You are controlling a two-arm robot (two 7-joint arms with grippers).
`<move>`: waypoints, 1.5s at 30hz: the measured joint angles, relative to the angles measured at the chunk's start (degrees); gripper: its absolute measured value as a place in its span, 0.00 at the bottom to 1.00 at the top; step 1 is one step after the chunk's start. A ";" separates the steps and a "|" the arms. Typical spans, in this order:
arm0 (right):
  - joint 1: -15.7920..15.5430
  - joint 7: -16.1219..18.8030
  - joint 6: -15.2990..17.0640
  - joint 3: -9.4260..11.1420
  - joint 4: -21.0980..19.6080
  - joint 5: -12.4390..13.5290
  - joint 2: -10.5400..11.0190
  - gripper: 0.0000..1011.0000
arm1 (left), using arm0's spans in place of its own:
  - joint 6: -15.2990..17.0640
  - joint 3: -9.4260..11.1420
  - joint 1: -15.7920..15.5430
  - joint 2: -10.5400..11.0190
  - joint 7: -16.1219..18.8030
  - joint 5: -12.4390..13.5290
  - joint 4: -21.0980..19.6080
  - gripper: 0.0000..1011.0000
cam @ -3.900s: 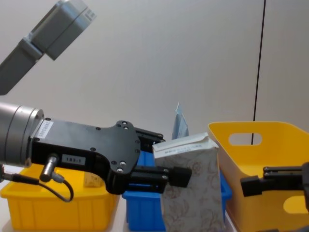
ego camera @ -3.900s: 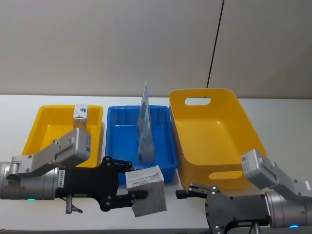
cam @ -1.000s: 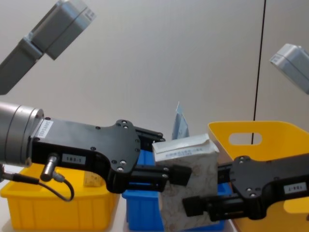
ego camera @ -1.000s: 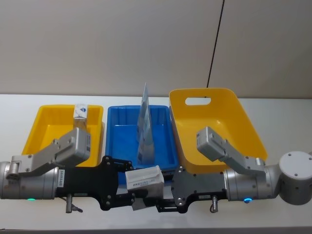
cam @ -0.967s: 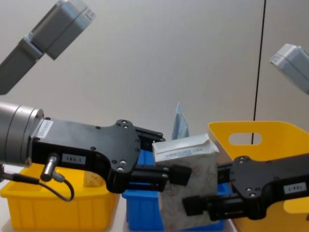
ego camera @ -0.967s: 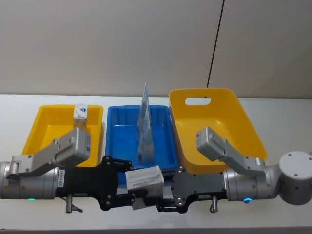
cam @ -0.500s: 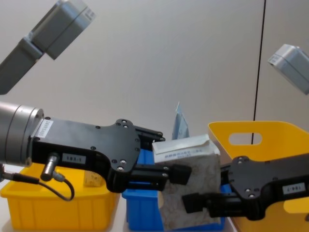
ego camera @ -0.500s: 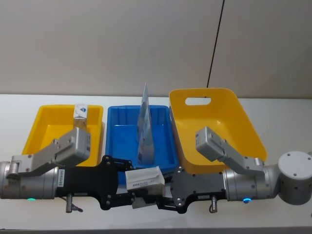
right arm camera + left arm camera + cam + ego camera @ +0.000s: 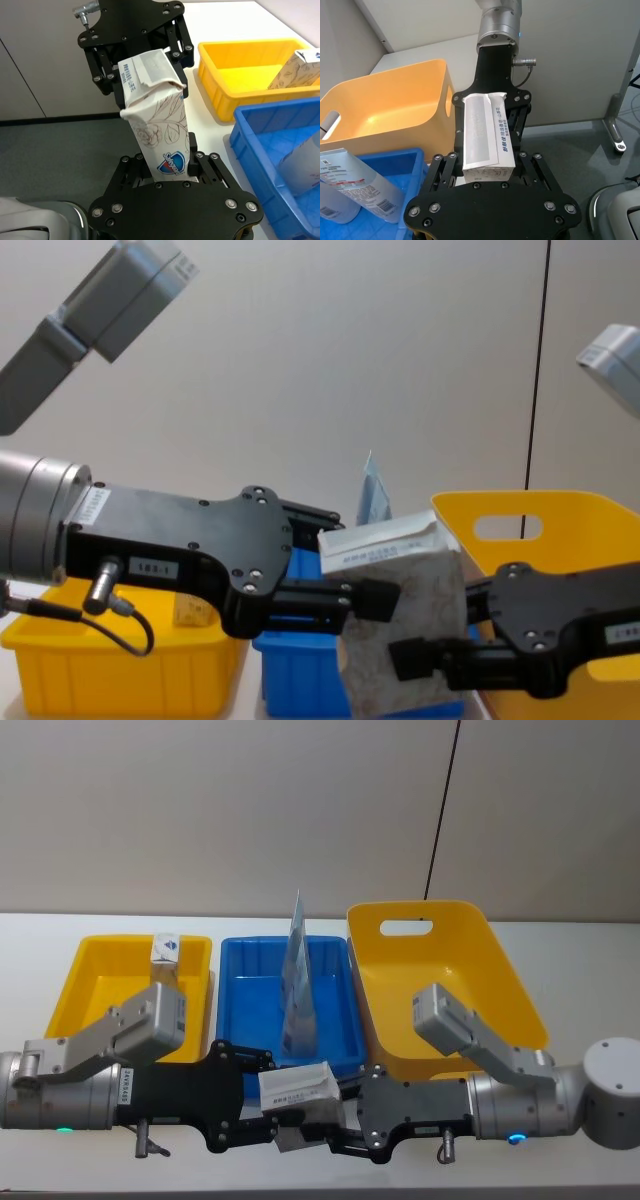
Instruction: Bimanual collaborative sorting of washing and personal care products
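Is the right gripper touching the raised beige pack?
Touching. In the right wrist view, the right gripper clamps both sides of the lower end of the beige pack.

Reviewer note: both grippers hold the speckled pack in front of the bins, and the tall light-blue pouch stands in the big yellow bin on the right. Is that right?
Not quite. The light-blue pouch stands in the blue bin in the middle, not in the big yellow bin, as the head view shows. The rest holds: the left gripper and right gripper both hold the speckled pack in front of the bins.
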 joint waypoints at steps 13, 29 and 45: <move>-1.10 0.12 -0.22 0.67 -1.82 1.20 2.22 0.34 | 0.01 0.03 0.00 0.00 -0.02 0.06 -0.01 0.44; -1.11 0.01 -0.98 0.49 -1.70 1.89 2.83 0.34 | 0.02 -0.02 -0.01 0.01 0.09 0.10 0.04 0.88; -2.90 -4.65 -1.05 1.98 -2.87 3.51 3.30 0.34 | 0.94 -1.41 1.72 1.03 3.36 -0.78 -1.02 0.99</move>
